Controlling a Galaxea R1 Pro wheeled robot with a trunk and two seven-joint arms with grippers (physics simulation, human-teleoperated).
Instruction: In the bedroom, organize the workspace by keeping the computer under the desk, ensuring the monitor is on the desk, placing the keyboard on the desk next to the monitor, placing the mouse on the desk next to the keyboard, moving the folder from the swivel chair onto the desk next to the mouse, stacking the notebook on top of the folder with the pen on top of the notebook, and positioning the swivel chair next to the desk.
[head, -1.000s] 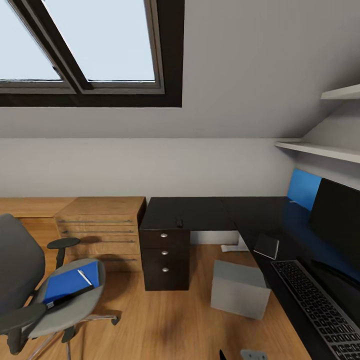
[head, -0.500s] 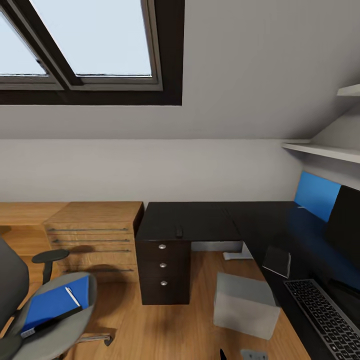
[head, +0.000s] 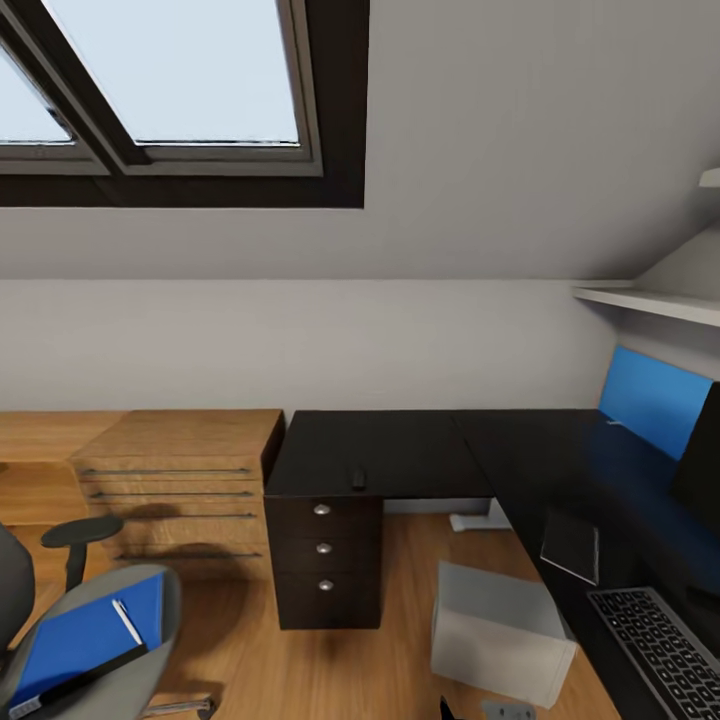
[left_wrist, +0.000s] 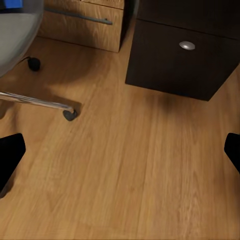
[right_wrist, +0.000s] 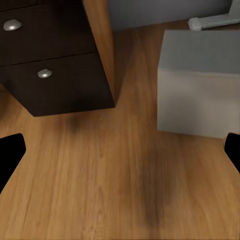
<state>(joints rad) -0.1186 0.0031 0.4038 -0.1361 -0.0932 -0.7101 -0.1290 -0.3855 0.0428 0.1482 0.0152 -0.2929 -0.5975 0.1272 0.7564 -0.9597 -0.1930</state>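
- Rolling closer: against the earlier head pictures the whole view has shifted, so the camera moved, not the furniture. The long black L-shaped bench (head: 400, 450) with three knobbed drawers now sits larger and lower in view; the very wide black monitor (head: 700, 450) has slid mostly off the edge at 3 o'clock.
- Reading of that: an approach leg, nothing gripped yet, every placement step likely still to do.
- Grey padded swivel chair (head: 110, 650) at 8 o'clock carries the flat bright blue folder (head: 85, 635) with a thin white pen (head: 127, 622) lying on it.
- Small black rounded mouse (head: 358, 477) rests near the bench's front edge above the drawers.
- Slim grey keyboard (head: 665, 650) with black keys at 4 o'clock on the bench; a small thin notebook (head: 570, 545), dark in this light, just beyond it.
- Plain light grey matte computer tower (head: 500, 635) stands on glossy wood-plank floor (left_wrist: 130, 170) beside the bench's inner corner, at 5 o'clock.
- Light wooden drawer cabinet (head: 175, 480) with bar handles abuts the bench.
- Left gripper (left_wrist: 120, 155) and right gripper (right_wrist: 120, 155): jaws apart, holding nothing, over bare floor.
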